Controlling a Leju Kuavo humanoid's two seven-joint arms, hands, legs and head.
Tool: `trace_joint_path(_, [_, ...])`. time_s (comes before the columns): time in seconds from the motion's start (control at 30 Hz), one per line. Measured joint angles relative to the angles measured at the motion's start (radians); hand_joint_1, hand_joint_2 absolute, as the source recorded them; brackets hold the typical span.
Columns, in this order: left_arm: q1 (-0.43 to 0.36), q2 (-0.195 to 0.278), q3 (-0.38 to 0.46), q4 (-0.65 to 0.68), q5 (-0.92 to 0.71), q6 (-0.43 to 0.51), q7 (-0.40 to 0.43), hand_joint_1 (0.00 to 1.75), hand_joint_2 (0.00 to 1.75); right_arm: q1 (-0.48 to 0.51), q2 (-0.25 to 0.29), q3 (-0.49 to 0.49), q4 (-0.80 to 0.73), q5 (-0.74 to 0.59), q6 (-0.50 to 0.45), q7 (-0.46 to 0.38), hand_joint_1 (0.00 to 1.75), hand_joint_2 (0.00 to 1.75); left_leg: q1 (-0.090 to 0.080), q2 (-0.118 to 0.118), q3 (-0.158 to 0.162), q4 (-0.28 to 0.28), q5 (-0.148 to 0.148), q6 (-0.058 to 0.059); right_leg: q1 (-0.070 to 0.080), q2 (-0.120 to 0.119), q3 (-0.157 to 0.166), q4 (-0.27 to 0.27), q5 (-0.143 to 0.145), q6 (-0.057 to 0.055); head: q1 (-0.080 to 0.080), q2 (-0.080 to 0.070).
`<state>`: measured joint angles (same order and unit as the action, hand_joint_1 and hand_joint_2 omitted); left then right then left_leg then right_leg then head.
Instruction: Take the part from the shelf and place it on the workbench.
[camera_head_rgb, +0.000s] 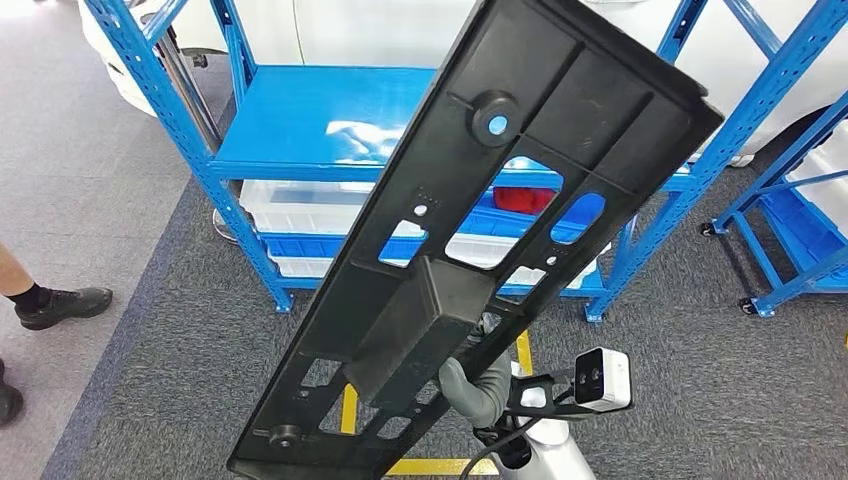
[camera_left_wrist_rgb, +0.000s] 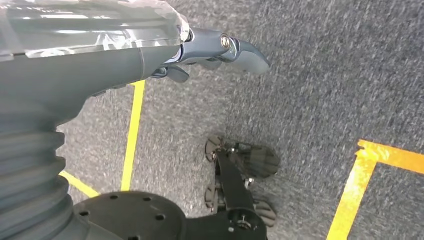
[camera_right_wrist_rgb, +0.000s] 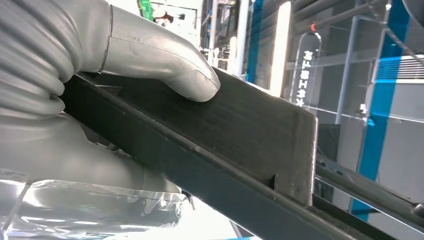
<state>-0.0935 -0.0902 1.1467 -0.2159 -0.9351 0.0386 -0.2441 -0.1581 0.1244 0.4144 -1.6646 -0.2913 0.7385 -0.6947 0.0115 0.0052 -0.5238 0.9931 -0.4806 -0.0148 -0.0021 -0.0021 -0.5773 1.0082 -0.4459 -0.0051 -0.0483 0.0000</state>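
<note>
The part (camera_head_rgb: 480, 200) is a long black plastic panel with cut-outs and a raised box section. It is held up slantwise in front of the blue shelf (camera_head_rgb: 300, 120), clear of its boards. My right hand (camera_head_rgb: 478, 388) grips it from below near the box section. In the right wrist view the thumb of my right hand (camera_right_wrist_rgb: 125, 50) presses on the part's box section (camera_right_wrist_rgb: 250, 135), and the panel hides the fingers. My left hand (camera_left_wrist_rgb: 210, 52) hangs over the grey carpet with nothing in it, thumb stretched out.
The shelf's lower level holds clear bins (camera_head_rgb: 300, 205) and something red (camera_head_rgb: 525, 198). A second blue rack (camera_head_rgb: 790, 200) on castors stands at the right. A person's shoe (camera_head_rgb: 60, 305) is at the left edge. Yellow tape (camera_head_rgb: 350, 410) marks the carpet.
</note>
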Motion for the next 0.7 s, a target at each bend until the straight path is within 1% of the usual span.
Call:
trace_joint_path(0.03, [0.0, 0.0, 0.0, 0.0, -0.001, 0.0, 0.0, 0.0, 1.75, 0.0, -0.001, 0.0, 0.0, -0.001, 0.0, 0.0, 1.71, 1.75, 0.001, 0.0, -0.005, 0.011, -0.009, -0.005, -0.002, -0.001, 0.001, -0.005, 0.003, -0.007, 0.0, 0.0])
trace_joint_path(0.07, [0.0, 0.0, 0.0, 0.0, -0.002, 0.0, 0.0, 0.0, 1.75, -0.001, -0.001, 0.001, 0.0, -0.002, 0.0, 0.0, 1.71, 1.75, 0.001, -0.001, -0.018, 0.04, -0.03, -0.009, -0.004, -0.002, 0.002, -0.01, 0.006, -0.014, 0.0, 0.0])
trace_joint_path(0.1, [0.0, 0.0, 0.0, 0.0, -0.003, 0.0, 0.0, 0.0, 1.75, -0.002, -0.001, 0.002, 0.0, -0.003, 0.0, 0.0, 1.71, 1.75, 0.002, -0.001, -0.043, 0.094, -0.06, -0.012, -0.004, -0.003, 0.002, -0.013, 0.009, -0.019, 0.0, 0.0])
trace_joint_path(0.13, [0.0, 0.0, 0.0, 0.0, -0.005, 0.0, 0.0, 0.0, 1.75, -0.002, -0.001, 0.004, 0.0, -0.003, -0.001, 0.0, 1.71, 1.75, 0.002, -0.001, -0.076, 0.163, -0.094, -0.015, -0.002, -0.003, -0.001, -0.013, 0.01, -0.022, 0.0, 0.0])
trace_joint_path(0.17, [0.001, 0.0, 0.0, 0.0, -0.008, 0.0, 0.0, 0.0, 1.75, -0.002, -0.002, 0.004, 0.001, -0.004, -0.001, 0.0, 1.71, 1.75, 0.003, -0.001, -0.11, 0.233, -0.122, -0.018, 0.0, -0.003, -0.003, -0.012, 0.011, -0.024, 0.0, 0.0])
trace_joint_path(0.2, [0.003, 0.0, 0.0, 0.0, -0.01, 0.0, 0.0, 0.0, 1.75, -0.002, -0.003, 0.005, 0.001, -0.004, -0.002, 0.0, 1.71, 1.75, 0.003, -0.001, -0.134, 0.281, -0.134, -0.019, 0.002, -0.003, -0.005, -0.011, 0.011, -0.026, 0.0, 0.0])
trace_joint_path(0.23, [0.003, 0.0, 0.0, 0.0, -0.012, 0.0, 0.0, 0.0, 1.75, -0.002, -0.004, 0.005, 0.001, -0.005, -0.003, 0.0, 1.71, 1.75, 0.003, -0.001, -0.139, 0.29, -0.124, -0.019, 0.003, -0.003, -0.005, -0.01, 0.012, -0.026, 0.0, 0.0])
trace_joint_path(0.27, [0.003, 0.0, 0.0, 0.0, -0.014, 0.001, 0.0, 0.0, 1.75, -0.002, -0.004, 0.005, 0.001, -0.008, -0.004, 0.0, 1.71, 1.75, 0.003, -0.002, -0.124, 0.258, -0.096, -0.018, 0.004, -0.001, -0.005, -0.008, 0.012, -0.026, 0.0, 0.0])
trace_joint_path(0.3, [0.003, 0.0, 0.0, 0.0, -0.016, 0.002, 0.0, 0.0, 1.75, -0.002, -0.005, 0.005, 0.001, -0.012, -0.005, 0.0, 1.71, 1.75, 0.003, -0.007, -0.091, 0.191, -0.057, -0.015, 0.005, 0.003, -0.004, -0.006, 0.011, -0.024, 0.0, 0.0])
trace_joint_path(0.33, [0.003, 0.0, 0.0, 0.0, -0.019, 0.004, 0.0, 0.0, 1.75, -0.001, -0.005, 0.005, -0.001, -0.016, -0.005, 0.0, 1.71, 1.75, 0.003, -0.022, -0.055, 0.116, -0.027, -0.01, 0.006, 0.007, -0.005, -0.004, 0.011, -0.021, 0.0, 0.0])
trace_joint_path(0.37, [0.003, 0.001, 0.0, 0.0, -0.022, 0.007, 0.0, 0.0, 1.75, -0.001, -0.005, 0.004, -0.003, -0.02, -0.006, 0.0, 1.71, 1.75, 0.003, -0.035, -0.026, 0.056, -0.006, -0.006, 0.007, 0.012, -0.008, -0.001, 0.012, -0.017, 0.0, 0.0])
trace_joint_path(0.4, [0.004, 0.001, -0.001, 0.0, -0.024, 0.011, 0.0, 0.0, 1.75, 0.0, -0.005, 0.003, -0.007, -0.021, -0.005, 0.0, 1.71, 1.75, 0.002, -0.045, -0.01, 0.02, 0.003, -0.002, 0.007, 0.016, -0.012, 0.002, 0.014, -0.012, 0.0, 0.0])
trace_joint_path(0.43, [0.006, 0.001, -0.001, 0.0, -0.027, 0.016, -0.001, 0.0, 1.75, 0.003, -0.005, 0.001, -0.012, -0.018, -0.004, -0.001, 1.71, 1.75, 0.0, -0.05, -0.006, 0.008, 0.002, 0.003, 0.006, 0.021, -0.016, 0.002, 0.017, -0.006, 0.0, 0.0])
trace_joint_path(0.5, [0.009, 0.0, -0.001, 0.0, -0.031, 0.026, -0.006, 0.0, 1.75, 0.014, -0.005, -0.011, -0.026, 0.002, 0.002, -0.001, 1.71, 1.75, 0.001, -0.035, -0.007, 0.003, 0.009, 0.013, 0.005, 0.033, -0.021, 0.001, 0.023, 0.006, 0.0, 0.0])
trace_joint_path(0.53, [0.009, -0.001, -0.001, 0.0, -0.033, 0.031, -0.009, 0.0, 1.75, 0.018, -0.005, -0.021, -0.036, 0.017, 0.007, -0.001, 1.71, 1.75, 0.003, -0.027, -0.007, -0.001, 0.013, 0.019, 0.005, 0.034, -0.024, 0.006, 0.019, 0.011, 0.0, 0.0])
trace_joint_path(0.57, [0.008, -0.001, -0.002, 0.0, -0.036, 0.034, -0.012, 0.0, 1.75, 0.022, -0.005, -0.03, -0.046, 0.031, 0.012, -0.001, 1.71, 1.75, 0.007, -0.019, -0.007, -0.006, 0.018, 0.025, 0.005, 0.032, -0.034, 0.027, 0.003, 0.017, 0.0, 0.0])
trace_joint_path(0.6, [0.007, -0.002, -0.003, 0.0, -0.04, 0.037, -0.015, 0.0, 1.75, 0.023, -0.005, -0.041, -0.058, 0.045, 0.018, -0.001, 1.71, 1.75, 0.009, -0.01, -0.008, -0.009, 0.021, 0.03, 0.003, 0.026, -0.054, 0.07, -0.024, 0.022, 0.0, 0.0])
trace_joint_path(0.67, [0.007, -0.001, -0.003, 0.0, -0.047, 0.04, -0.016, 0.0, 1.75, 0.027, -0.005, -0.059, -0.082, 0.066, 0.024, -0.001, 1.71, 1.75, 0.008, 0.007, -0.013, -0.009, 0.024, 0.034, -0.002, 0.015, -0.115, 0.204, -0.094, 0.032, 0.0, 0.0])
trace_joint_path(0.7, [0.008, 0.0, -0.004, 0.0, -0.052, 0.043, -0.015, 0.0, 1.75, 0.029, -0.005, -0.068, -0.094, 0.073, 0.028, -0.001, 1.71, 1.75, 0.007, 0.016, -0.015, -0.007, 0.024, 0.034, -0.005, 0.013, -0.141, 0.264, -0.116, 0.036, 0.0, 0.0])
